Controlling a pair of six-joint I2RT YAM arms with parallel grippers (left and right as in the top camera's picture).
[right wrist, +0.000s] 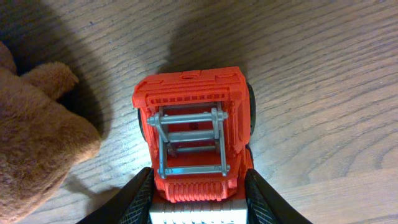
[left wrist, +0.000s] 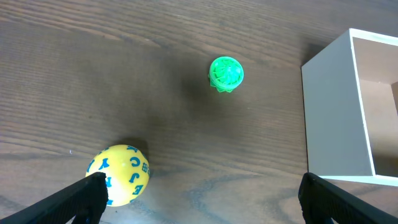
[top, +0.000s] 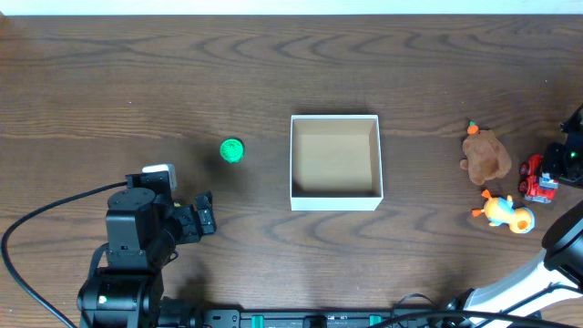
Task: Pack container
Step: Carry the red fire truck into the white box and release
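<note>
The right tool [right wrist: 198, 190] straddles the red truck [right wrist: 193, 118], clamped or not I cannot tell; a loose hold could let it roll ahead of the tool

A dark brown wood-grain table [top: 273, 64] fills every view, evenly lit with soft shadows on its surface, and a pale strip [top: 291, 5] runs beyond its far edge, too little shown to identify.
</note>
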